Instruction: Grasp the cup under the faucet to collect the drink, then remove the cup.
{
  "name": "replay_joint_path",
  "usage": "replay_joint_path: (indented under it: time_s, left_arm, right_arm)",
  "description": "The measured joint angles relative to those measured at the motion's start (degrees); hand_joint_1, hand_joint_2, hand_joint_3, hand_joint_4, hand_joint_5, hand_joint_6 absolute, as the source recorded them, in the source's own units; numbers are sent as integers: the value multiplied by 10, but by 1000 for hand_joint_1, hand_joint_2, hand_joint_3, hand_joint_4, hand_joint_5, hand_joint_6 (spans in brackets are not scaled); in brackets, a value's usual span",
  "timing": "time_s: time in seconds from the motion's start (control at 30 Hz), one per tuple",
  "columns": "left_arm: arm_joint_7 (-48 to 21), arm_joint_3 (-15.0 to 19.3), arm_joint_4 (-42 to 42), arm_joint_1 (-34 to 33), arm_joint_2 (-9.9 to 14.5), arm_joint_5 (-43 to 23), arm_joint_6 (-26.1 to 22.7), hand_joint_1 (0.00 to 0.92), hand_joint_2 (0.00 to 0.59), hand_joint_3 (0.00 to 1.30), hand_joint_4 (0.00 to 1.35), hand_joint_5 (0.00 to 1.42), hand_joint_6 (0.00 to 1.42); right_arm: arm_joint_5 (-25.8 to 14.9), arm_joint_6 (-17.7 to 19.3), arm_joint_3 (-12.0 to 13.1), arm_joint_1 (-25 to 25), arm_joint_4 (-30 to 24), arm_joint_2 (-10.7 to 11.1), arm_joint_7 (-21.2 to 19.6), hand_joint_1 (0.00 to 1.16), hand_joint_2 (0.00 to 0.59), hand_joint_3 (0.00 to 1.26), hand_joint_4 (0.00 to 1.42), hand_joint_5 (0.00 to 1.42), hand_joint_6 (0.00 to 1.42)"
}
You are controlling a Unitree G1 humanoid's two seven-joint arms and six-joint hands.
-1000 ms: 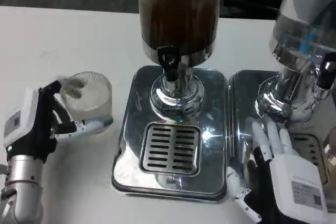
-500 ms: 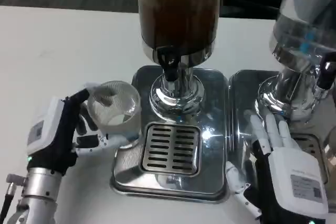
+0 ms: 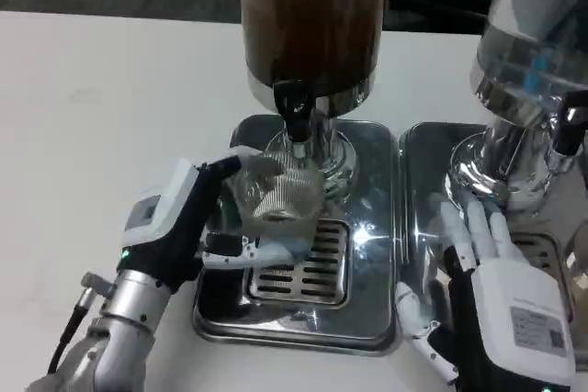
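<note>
Head view: our left hand (image 3: pixel 188 227) is gripping the ribbed clear cup (image 3: pixel 276 188) under the faucet (image 3: pixel 296 107).
Our right hand (image 3: pixel 491 296) is hovering with fingers spread, holding nothing.

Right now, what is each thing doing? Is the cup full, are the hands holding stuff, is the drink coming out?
cup: clear, looks empty, held over the grate under the faucet.
left hand: grips the cup.
right hand: holds nothing, fingers spread above the second tray.
faucet: no stream visible.
dark drink dispenser: holds brown drink.
clear dispenser: holds clear liquid.
drip grate: partly covered by the cup.
</note>
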State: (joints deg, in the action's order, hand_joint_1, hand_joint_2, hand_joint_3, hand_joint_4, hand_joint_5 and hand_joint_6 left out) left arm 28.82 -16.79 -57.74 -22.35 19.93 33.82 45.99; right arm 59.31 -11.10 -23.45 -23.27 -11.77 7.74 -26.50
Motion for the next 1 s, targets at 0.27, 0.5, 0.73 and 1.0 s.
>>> replay_joint_path:
  time_s: [0.27,0.5,0.73,1.0]
  left_arm:
    - [5,-34,-43,-53,-8,20,-9,678,0,687,802,945,1133]
    - [3,-44,-49,-53,-8,16,-5,539,0,632,742,909,1077]
    - [-4,-42,-51,-41,-6,9,8,123,35,308,445,710,843]
    - [1,-9,-33,-18,18,-18,32,13,5,166,344,592,690]
  right_arm:
    - [0,-4,0,-5,0,-9,-7,113,506,85,0,0,147]
    - [-1,-4,0,-7,0,-13,-11,111,506,85,0,0,147]
    - [-2,-4,1,-5,2,-18,-12,111,506,85,0,0,147]
    - [-14,-3,1,7,10,-13,-11,110,506,85,0,0,147]
